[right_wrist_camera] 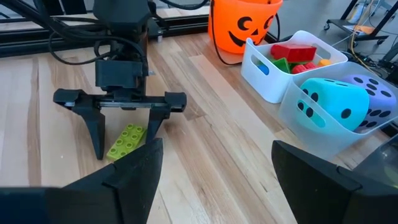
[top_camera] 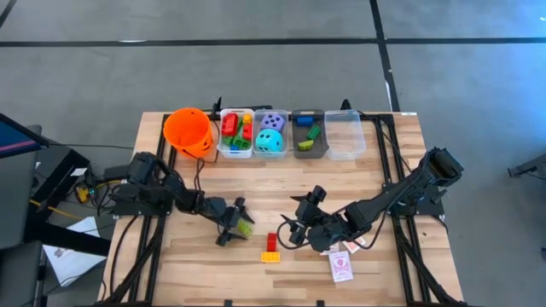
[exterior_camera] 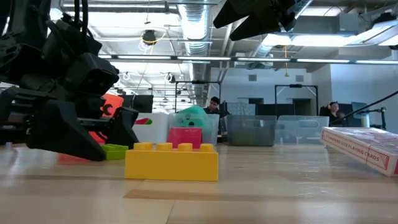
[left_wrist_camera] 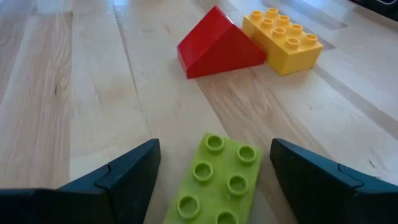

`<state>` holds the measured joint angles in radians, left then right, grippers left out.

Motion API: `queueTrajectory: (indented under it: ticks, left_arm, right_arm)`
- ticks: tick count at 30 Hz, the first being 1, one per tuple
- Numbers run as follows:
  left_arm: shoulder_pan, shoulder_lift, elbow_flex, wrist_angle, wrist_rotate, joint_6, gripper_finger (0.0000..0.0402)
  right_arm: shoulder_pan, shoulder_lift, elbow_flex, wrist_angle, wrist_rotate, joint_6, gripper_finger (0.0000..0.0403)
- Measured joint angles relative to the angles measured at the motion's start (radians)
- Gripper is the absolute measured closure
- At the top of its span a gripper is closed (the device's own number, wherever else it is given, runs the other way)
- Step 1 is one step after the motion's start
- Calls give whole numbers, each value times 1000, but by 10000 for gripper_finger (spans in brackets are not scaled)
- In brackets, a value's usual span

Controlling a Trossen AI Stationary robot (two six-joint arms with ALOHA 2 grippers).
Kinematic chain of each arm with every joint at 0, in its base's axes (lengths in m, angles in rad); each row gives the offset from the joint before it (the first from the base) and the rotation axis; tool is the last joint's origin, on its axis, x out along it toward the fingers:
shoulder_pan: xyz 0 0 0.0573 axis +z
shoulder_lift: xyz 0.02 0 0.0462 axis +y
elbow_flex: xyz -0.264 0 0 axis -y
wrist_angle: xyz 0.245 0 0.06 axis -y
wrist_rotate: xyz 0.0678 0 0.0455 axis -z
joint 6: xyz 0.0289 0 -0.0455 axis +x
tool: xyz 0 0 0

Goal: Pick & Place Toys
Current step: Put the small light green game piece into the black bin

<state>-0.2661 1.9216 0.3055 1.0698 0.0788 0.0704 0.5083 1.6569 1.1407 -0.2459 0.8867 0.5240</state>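
Green brick point(left_wrist_camera: 221, 183) lay between my left gripper's point(left_wrist_camera: 214, 177) open fingers, gripped by nothing.
Its long axis ran roughly along the fingers, flat on the table point(top_camera: 375, 183); my right gripper point(top_camera: 294, 228), open and empty, hung farther off near the red brick point(top_camera: 272, 241).

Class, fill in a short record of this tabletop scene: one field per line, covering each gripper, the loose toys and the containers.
left gripper: open, fingers either side of the green brick, not closed on it
right gripper: open, empty, above the table
loose bricks: red sloped brick touching yellow brick
playing cards: on the table near the right arm
orange bucket: at the back, beside the bins
dice: teal die and purple die in one bin
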Motion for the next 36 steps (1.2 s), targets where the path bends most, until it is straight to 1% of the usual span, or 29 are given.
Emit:
queueTrajectory:
  ticks: [3, 6, 8, 17, 21, 24, 26, 27, 30, 33, 36]
  left_arm:
    - [0, 12, 15, 0, 0, 1, 105]
    - [0, 16, 20, -3, -1, 1, 123]
    - [0, 16, 20, -14, -1, 1, 144]
    - [0, 16, 16, -21, -3, 3, 263]
    - [2, 20, 11, 19, -36, 1, 266]
    - [5, 26, 9, 112, -58, 4, 266]
    - [15, 21, 16, 150, -79, 33, 266]
    - [23, 11, 27, 160, -88, 56, 266]
    - [53, -7, 59, 163, -165, 105, 266]
    - [108, -12, 113, 165, -240, 112, 266]
    - [168, -13, 189, 166, -256, 112, 266]
  right_arm:
    - [0, 0, 0, 0, 0, 0, 109]
    - [0, 0, 0, 0, 0, 0, 109]
    - [0, 0, 0, 0, 0, 0, 109]
    - [2, 0, 0, -2, -4, 0, 109]
    - [2, 0, 0, -1, -4, 0, 109]
    - [2, 0, 0, -1, -3, 0, 109]
    - [2, 0, 0, 4, -2, 0, 109]
    - [2, 0, 0, 13, -2, 0, 109]
    - [2, 0, 0, 62, -4, 1, 109]
    - [2, 0, 0, 112, -29, -4, 109]
    - [3, 0, 0, 139, -53, -31, 109]
